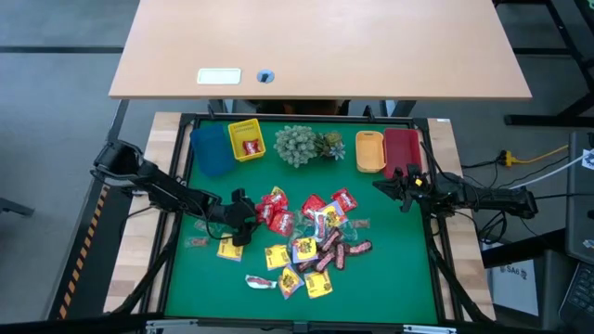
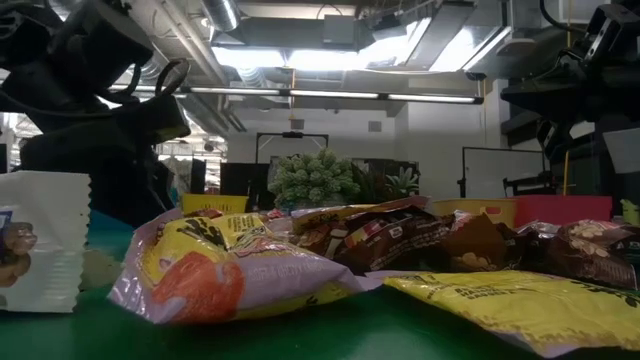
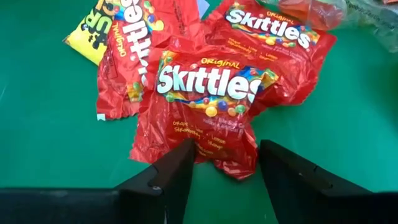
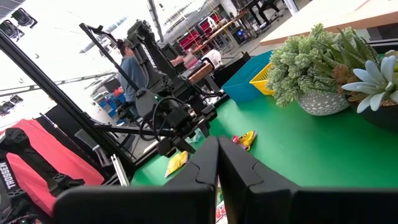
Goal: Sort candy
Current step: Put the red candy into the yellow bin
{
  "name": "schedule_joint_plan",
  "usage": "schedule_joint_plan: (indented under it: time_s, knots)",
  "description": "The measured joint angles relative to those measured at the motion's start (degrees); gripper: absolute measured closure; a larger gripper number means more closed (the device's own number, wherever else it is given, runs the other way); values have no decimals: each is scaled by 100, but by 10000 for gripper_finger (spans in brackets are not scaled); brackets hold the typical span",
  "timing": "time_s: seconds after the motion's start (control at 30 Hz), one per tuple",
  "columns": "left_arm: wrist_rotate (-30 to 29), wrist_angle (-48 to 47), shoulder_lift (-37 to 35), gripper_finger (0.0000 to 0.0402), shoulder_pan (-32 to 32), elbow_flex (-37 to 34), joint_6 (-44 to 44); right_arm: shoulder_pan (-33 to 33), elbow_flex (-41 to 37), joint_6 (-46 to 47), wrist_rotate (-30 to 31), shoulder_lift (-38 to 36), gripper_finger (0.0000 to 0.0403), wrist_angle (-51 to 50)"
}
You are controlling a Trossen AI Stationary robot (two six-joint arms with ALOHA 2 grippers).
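The candy (image 1: 306,246) lies in a loose pile on the green mat: red packets, yellow square packets, dark bars. My left gripper (image 1: 243,221) stands open at the pile's left edge, slanting down. In its wrist view, the gripper (image 3: 227,162) has its fingers on either side of the near end of a red Skittles packet (image 3: 211,99). That packet lies flat on the mat, partly over two more red packets (image 3: 130,56). My right gripper (image 1: 388,186) waits shut at the mat's right side, held level above it (image 4: 217,155).
Along the far edge stand a blue bin (image 1: 212,148), a yellow bin (image 1: 246,139) with a red packet in it, a grey-green plant (image 1: 302,146), an orange bin (image 1: 369,151) and a red bin (image 1: 401,148). Bare mat shows on the near side.
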Motion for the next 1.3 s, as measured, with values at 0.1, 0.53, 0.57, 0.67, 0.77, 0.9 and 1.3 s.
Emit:
schedule_joint_plan:
  time_s: [0.1, 0.53, 0.57, 0.67, 0.77, 0.9, 1.3]
  knots:
    - [-31, 1, 27, 241, 0, 4, 1, 0, 0, 0, 0, 2, 391, 0]
    - [17, 97, 42, 390, 2, -2, 3, 0, 0, 1, 0, 1, 391, 0]
    - [51, 121, 42, 395, 2, -4, -3, 2, 0, 0, 0, 2, 391, 0]
    - [102, 213, 46, 395, 4, -11, -121, 0, 0, 1, 0, 1, 391, 0]
    - [110, 357, 46, 399, 7, -17, -130, 0, 0, 1, 0, 2, 391, 0]
    - [152, 444, -91, 400, 13, -22, -137, 2, 0, 2, 0, 2, 391, 0]
    - [-445, 511, -1022, 401, 151, -22, -99, 2, 0, 1, 0, 1, 391, 0]
